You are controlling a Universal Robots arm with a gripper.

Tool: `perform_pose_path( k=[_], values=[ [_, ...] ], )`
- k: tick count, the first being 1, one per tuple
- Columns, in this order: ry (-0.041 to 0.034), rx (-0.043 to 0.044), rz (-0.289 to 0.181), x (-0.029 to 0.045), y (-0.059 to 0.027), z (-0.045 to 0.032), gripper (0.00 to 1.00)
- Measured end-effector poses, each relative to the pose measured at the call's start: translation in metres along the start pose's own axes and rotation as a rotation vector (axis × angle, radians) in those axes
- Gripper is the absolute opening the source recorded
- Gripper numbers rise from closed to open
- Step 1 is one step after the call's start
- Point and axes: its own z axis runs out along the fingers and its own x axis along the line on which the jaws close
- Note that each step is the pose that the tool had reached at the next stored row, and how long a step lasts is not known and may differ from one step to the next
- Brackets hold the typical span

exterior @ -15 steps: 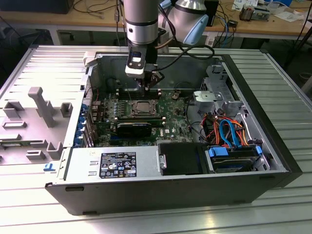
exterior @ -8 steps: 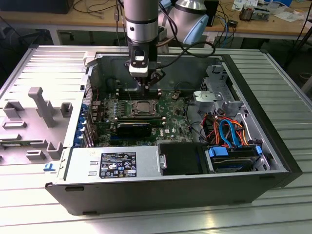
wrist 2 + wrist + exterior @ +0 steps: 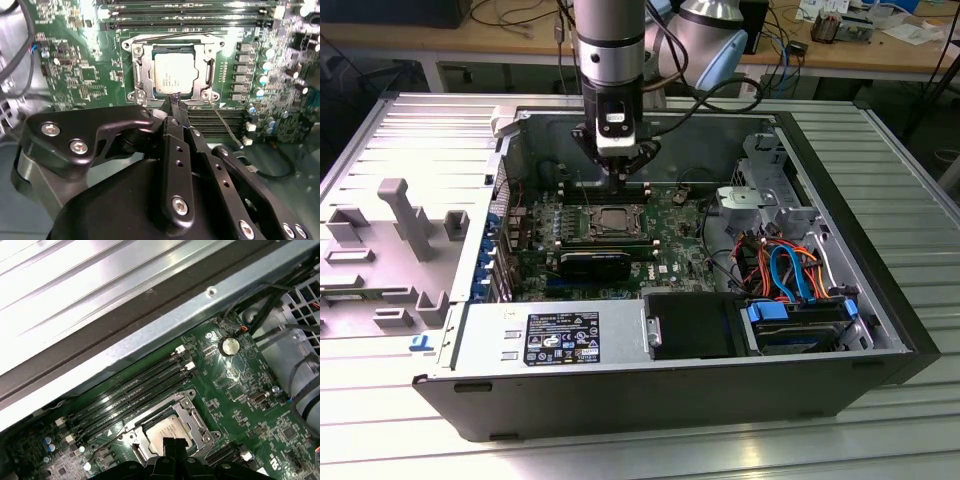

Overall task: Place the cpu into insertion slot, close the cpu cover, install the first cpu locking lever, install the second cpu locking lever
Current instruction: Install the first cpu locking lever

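While looking down past the black linkage in the second wrist view, found the end effector (image 3: 176, 102) pressed together at its tips, pinching nothing, poised just at the socket's near edge. Just beyond, saw the cpu (image 3: 172, 72) lying flat in the insertion slot, with the cpu cover (image 3: 141, 70) apparently down around it, framing the grey top. Noted 2 wire levers: the nearer lever (image 3: 225, 121) slanting away from the socket's corner beside the tips, seemingly free; the farther lever (image 3: 175, 35) lying along the far edge, hooked or not, could not tell. Judged the work to stand at the locking levers. Would have done well to press on the wire itself with the closed tips, low and slow, guiding it under its hook and sparing the chip and the memory slots (image 3: 200, 12) behind. As for writing: in the exterior view, spotted a black label (image 3: 565, 340) with white print on the box at the case's front, left unread; farther in, made out faint print on the chip's top, too small to read.
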Motion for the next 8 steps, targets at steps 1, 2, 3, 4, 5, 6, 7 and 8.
perform_pose_path(
  k=[1,2,3,4,5,6,7,8],
  values=[
    [0.0003,-0.0008,-0.016,0.0000,0.0000,0.0001,0.11],
    [0.0012,-0.0033,-0.060,0.0000,0.0000,0.0004,0.11],
    [0.0021,-0.0060,-0.108,0.0001,-0.0001,0.0011,0.11],
    [0.0025,-0.0069,-0.127,0.0001,-0.0001,0.0014,0.11],
    [0.0028,-0.0077,-0.144,0.0001,-0.0001,0.0016,0.11],
    [0.0033,-0.0089,-0.163,0.0002,0.0001,0.0018,0.11],
    [0.0033,-0.0089,-0.163,0.0002,0.0001,0.0018,0.11],
    [0.0034,-0.0089,-0.163,0.0002,0.0001,0.0018,0.11]
  ],
)
